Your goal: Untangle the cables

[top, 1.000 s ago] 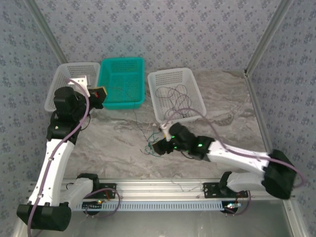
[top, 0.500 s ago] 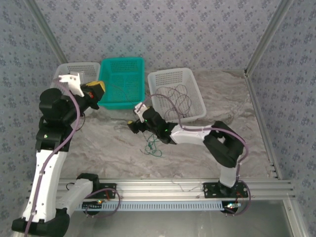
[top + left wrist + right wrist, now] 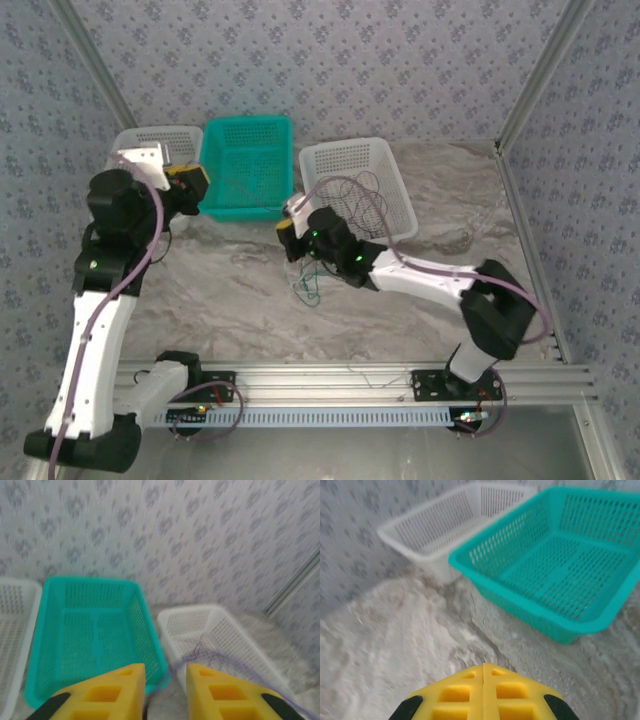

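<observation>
Top view: right gripper [image 3: 290, 236] sits near table centre, just off the 5 o'clock corner of the teal basket [image 3: 247, 160]. In its wrist view the yellow fingers [image 3: 465, 692] are pressed flat together with the seam closed. Cannot tell whether a wire is pinched there.

Cables [image 3: 311, 284]: loose green strands lie on the marble table [image 3: 220, 290] at 6 o'clock of that gripper, their upper ends running up close beneath it. More cables, dark ones, are looped inside the white basket [image 3: 392, 170] at 2 o'clock of the gripper. The left wrist view shows them faintly against that basket's inner wall [image 3: 225, 632].

Left gripper [image 3: 190, 186] is raised at the teal basket's 9 o'clock side, just beside the second white basket [image 3: 140, 145]. Its fingers [image 3: 117, 692] are parted by a narrow gap and hold nothing. They point toward the teal basket, which has the second white basket at its 9 o'clock.
</observation>
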Controlling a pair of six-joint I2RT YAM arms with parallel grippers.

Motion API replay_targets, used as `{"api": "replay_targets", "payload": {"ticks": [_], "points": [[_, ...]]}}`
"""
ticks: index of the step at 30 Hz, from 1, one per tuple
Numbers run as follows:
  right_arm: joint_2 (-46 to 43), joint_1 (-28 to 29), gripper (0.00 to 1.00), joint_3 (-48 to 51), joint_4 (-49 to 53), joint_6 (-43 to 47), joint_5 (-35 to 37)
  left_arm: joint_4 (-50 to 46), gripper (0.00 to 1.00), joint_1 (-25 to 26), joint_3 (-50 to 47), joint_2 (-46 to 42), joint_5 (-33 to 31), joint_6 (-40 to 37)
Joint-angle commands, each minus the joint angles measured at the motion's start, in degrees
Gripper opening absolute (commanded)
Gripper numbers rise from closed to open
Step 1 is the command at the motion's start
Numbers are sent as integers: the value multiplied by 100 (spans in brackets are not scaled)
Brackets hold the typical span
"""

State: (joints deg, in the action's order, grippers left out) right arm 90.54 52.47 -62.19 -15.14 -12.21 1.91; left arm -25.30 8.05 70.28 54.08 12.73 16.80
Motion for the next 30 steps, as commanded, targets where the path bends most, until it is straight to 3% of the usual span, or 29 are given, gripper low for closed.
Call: {"api": "replay_targets", "payload": {"ticks": [1,7,11,14,16,18,24,30], "points": [[-344,-277,0,-361,1003,-1071,-505,94,42,33,-565,240,25,278],[-563,-452,0,-891,1452,-1805,-410,120,73,50,-1516,-275,471,732],[-547,-608,0,-1219,1756,-2336,-376,499,84,178,-2497,-1021,1166,1067],[-520,-770,0,-1479,2030,-2849,-553,730,92,426,-3143,-1511,1321,1262],[-499,-764,0,-1620,2125,-2902,-608,1378,92,715,-3667,-1771,1556,1511],[-497,-737,0,-1702,2199,-2904,-615,2050,95,1235,-4087,-1879,1349,1699],[-493,-627,0,-1847,2322,-2933,-456,2837,99,2605,-3733,-685,1038,1350],[-381,-552,0,-1910,2361,-2950,-322,2943,99,3395,-3330,559,-14,1300]]}}
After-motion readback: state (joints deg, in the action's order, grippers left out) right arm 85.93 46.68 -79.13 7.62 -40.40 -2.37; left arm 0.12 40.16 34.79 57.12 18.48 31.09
